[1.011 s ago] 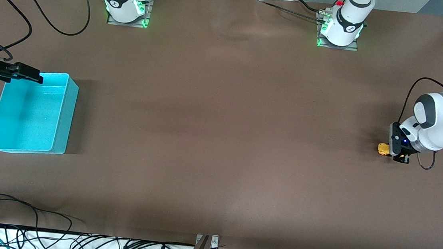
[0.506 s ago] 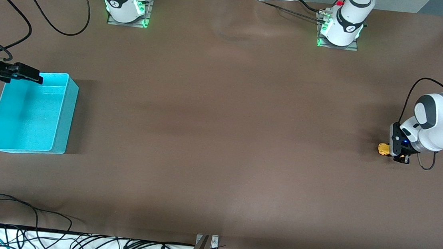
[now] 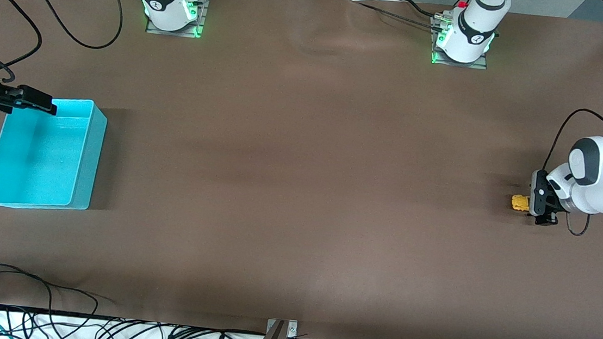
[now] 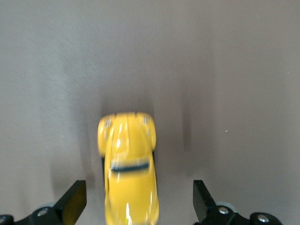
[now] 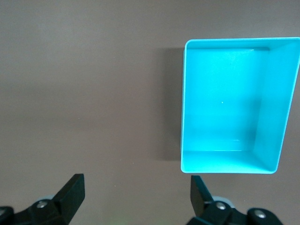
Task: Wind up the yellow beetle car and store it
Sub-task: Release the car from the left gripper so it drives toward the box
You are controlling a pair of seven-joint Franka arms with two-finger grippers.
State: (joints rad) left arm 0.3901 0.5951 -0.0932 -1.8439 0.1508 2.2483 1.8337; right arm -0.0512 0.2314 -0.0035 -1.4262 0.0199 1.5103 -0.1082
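Observation:
The yellow beetle car [image 3: 521, 202] stands on the brown table at the left arm's end. My left gripper [image 3: 535, 206] is low over the car's rear end and open. In the left wrist view the yellow beetle car [image 4: 129, 164] looks blurred, and its rear end lies between the black fingertips [image 4: 72, 202] with a gap on each side; my left gripper [image 4: 138, 205] touches nothing. My right gripper [image 3: 40, 101] hangs open and empty over the turquoise bin's [image 3: 98, 135] edge at the right arm's end. In the right wrist view my right gripper [image 5: 136, 194] shows beside the empty turquoise bin [image 5: 265, 117].
Two further robot bases [image 3: 171, 2] [image 3: 466, 34] with green lights stand along the table's edge farthest from the front camera. Black cables [image 3: 47, 21] lie near the right arm's end. A wide stretch of bare brown table separates the car from the bin.
My left gripper has opened and let go of the car, which has shifted slightly toward the right arm's end. The left hand has drawn back a little. The right arm waits unmoved.

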